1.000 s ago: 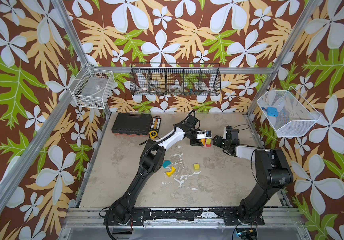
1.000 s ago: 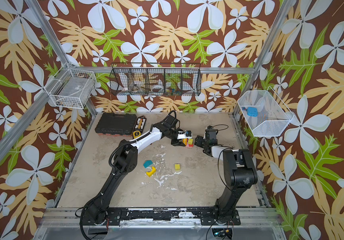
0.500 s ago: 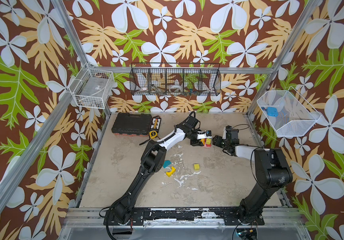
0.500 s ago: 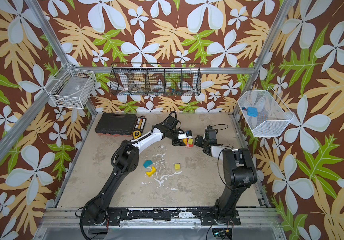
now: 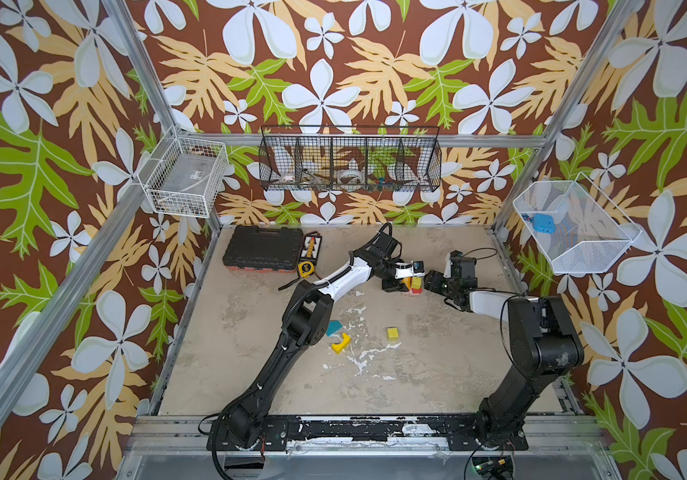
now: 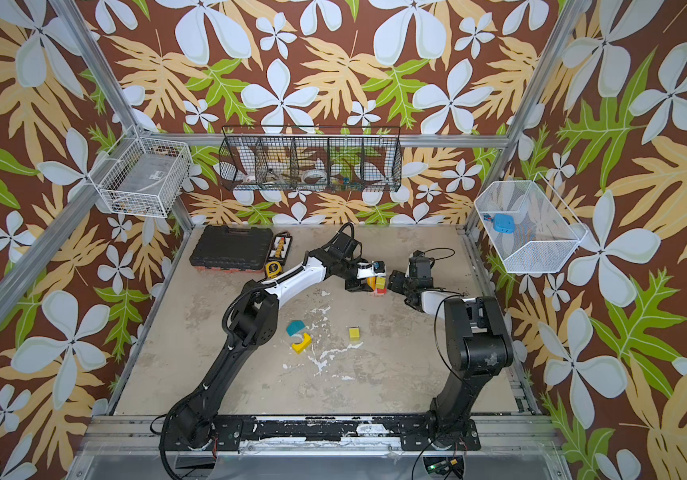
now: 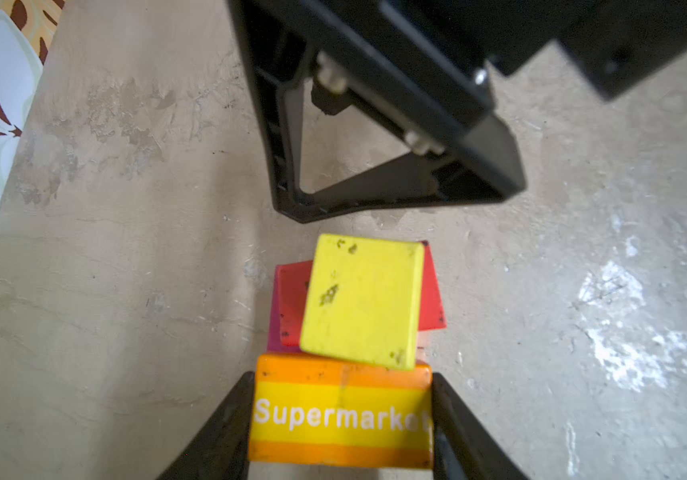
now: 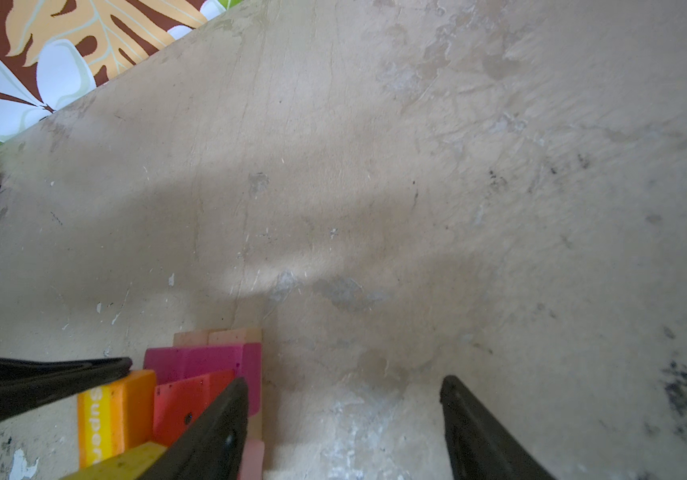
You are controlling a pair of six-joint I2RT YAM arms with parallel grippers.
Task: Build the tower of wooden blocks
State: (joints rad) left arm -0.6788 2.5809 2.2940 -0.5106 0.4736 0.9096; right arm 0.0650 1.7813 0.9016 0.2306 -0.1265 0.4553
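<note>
A: where's the tower?
B: far half of the desk, nearer the right edge. tan planks at the base, then magenta block, red block, and yellow block on top, skewed on the red
A: tools?
B: left tool is closed on the orange block, jaws part-way apart, one finger on each end. the block sits just beside the stack, below the yellow top. right tool is spread wide with nothing in it, one finger close to the tower's side, contact unclear
A: so we're placing. tips?
B: lift clear of yellow first. sliding in sideways would likely shove the skewed block. centre orange over yellow, lower slowly, release once seated. right tool should steady the base or back off
A: loose ones?
B: teal block, yellow arch and yellow cube are mid-desk, for later
</note>
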